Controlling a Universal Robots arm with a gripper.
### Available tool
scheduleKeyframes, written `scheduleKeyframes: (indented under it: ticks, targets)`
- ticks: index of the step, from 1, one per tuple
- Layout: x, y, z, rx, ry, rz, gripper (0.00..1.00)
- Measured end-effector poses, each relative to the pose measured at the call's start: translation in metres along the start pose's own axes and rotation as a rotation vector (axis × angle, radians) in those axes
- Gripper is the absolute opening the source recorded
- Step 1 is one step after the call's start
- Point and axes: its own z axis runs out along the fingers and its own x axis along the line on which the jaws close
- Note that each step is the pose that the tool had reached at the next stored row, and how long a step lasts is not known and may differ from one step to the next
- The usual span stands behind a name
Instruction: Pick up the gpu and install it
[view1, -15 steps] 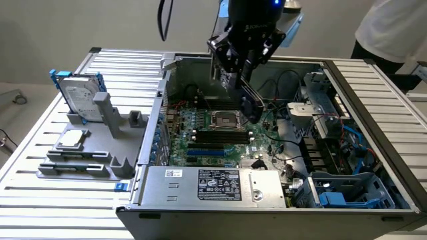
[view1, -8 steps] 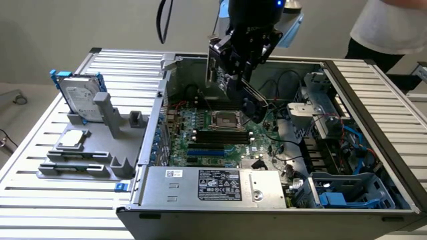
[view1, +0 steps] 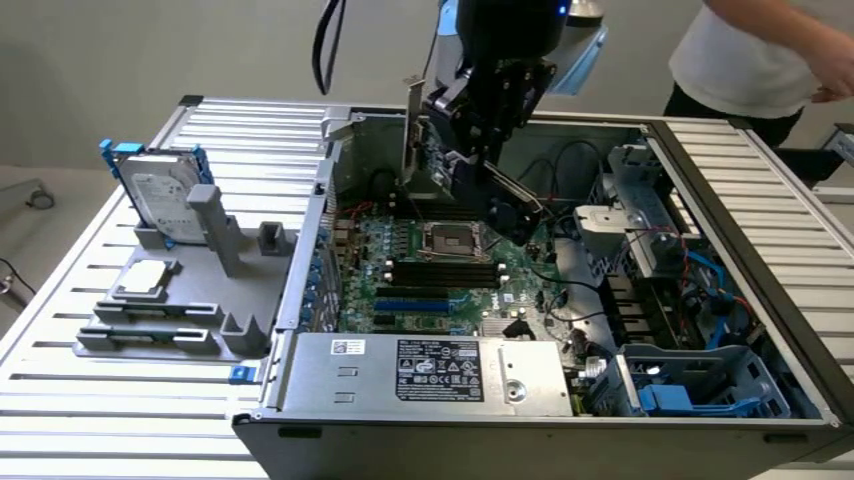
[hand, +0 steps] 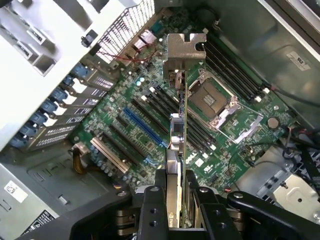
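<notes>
The gpu (hand: 178, 145) is up in the air, seen edge-on in the wrist view. It hangs inside the open computer case (view1: 534, 425), clear of the board beneath. The end effector (hand: 177, 215) has it clamped, one finger on each flat face, gripping the end nearest the wrist. The silver bracket (hand: 186, 52) sits at the far end, out ahead of the fingers.

Directly under the end effector lies the green motherboard (hand: 250, 125). The long blue slot (hand: 142, 130) is just to one side of the card's line, running at an angle to it rather than parallel. The CPU socket (hand: 212, 100) is on the card's other side, near but not touching.

This looks like the carry-and-align part of the job: card in hand, not yet seated. To do it well, the card's lower edge wants to be turned parallel to the chosen slot and centred over it before any downward push. The bracket has to meet the rear opening of the case at the same time. Keep the card upright, because a tilt would jam one corner of the connector. The grip looks narrow, so a hard sideways nudge could twist the card.

Well away from the end effector, a hard drive (view1: 160, 200) stands in a holder on the tabletop (view1: 107, 420). A person (view1: 747, 50) stands behind the case.
</notes>
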Motion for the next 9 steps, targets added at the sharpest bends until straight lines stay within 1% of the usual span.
scheduleKeyframes:
  ticks: [9]
  targets:
    - [-0.0001, -0.0002, 0.0059, -0.0004, 0.001, -0.164, 0.26]
